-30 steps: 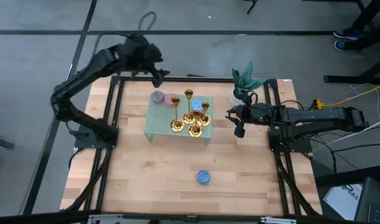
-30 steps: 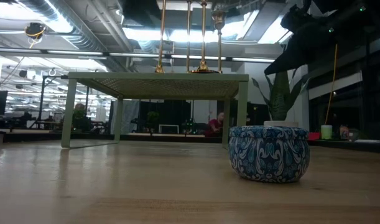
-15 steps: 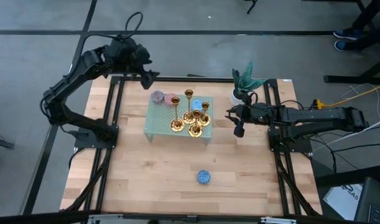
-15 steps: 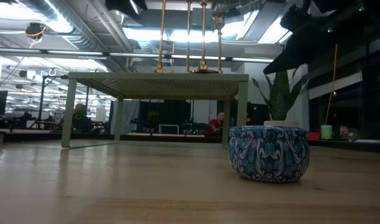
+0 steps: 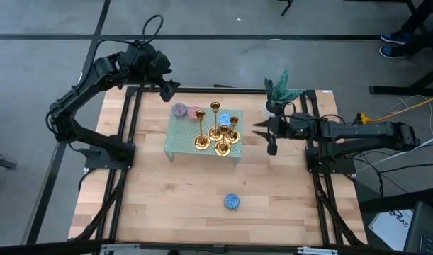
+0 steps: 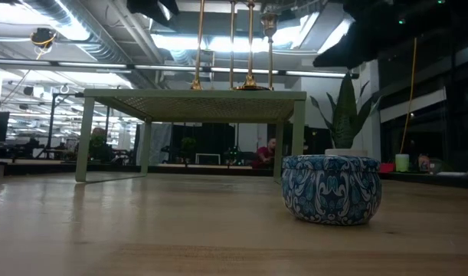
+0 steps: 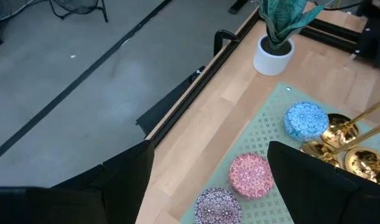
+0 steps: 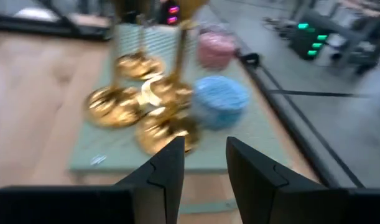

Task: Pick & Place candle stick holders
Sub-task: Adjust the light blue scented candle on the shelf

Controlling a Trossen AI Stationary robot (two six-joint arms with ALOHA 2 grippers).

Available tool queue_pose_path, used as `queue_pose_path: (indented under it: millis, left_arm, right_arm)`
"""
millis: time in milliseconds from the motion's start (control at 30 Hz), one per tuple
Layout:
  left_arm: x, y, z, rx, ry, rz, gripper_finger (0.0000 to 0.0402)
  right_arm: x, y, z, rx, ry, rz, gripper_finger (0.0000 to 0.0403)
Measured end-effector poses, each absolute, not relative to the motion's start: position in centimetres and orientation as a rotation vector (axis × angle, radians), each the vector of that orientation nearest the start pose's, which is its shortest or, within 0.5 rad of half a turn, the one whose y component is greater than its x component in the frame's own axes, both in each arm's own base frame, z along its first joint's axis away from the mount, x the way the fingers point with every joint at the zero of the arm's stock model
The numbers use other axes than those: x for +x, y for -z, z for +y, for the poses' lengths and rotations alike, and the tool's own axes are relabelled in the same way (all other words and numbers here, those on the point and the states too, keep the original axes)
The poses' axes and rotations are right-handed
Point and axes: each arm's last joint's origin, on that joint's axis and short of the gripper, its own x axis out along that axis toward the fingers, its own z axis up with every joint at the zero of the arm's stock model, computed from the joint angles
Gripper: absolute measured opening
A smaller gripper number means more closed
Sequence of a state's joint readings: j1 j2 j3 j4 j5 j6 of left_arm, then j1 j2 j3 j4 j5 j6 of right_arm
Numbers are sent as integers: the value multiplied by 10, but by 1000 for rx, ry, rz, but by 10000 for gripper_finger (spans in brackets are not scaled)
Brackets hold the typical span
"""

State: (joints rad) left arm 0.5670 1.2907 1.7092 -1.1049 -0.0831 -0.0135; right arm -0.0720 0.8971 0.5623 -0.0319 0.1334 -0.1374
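Clearly the right gripper (image 5: 271,138) is sitting much nearer the candle stick holders (image 5: 217,134) than the left gripper (image 5: 168,86) is: it is hovering just beside the outer edge of the pale green stand (image 5: 179,138) that is carrying all four of them in a tight cluster on the desk (image 5: 173,198), and its wrist camera is looking straight across at their flared gold bases. Its fingers are standing close together with only a narrow gap showing, and nothing is held between them. Each holder is standing upright, its long axis vertical, so a sideways reach at the thin stems looks likely. The left gripper is hanging over the far desk edge, well apart, spread wide and gripping nothing
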Motion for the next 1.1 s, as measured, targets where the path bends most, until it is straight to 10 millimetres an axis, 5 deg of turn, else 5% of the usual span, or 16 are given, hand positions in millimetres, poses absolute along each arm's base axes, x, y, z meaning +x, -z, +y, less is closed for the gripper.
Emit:
queue_pose_path:
  millis: [300,467,933,1100]
  left_arm:
    - [185,-450,121,-186,-636,672,313]
    - [185,-450,121,-188,-637,671,313]
    - [185,-450,121,-188,-637,672,313]
    - [185,-450,121,-187,-637,672,313]
  right_arm:
    - [217,-261,-58,60,199,450,122]
    - [233,-261,-75,-78,116,475,122]
    - [266,-220,-99,-5,-133,482,122]
    - [270,-211,-103,-14,-74,515,122]
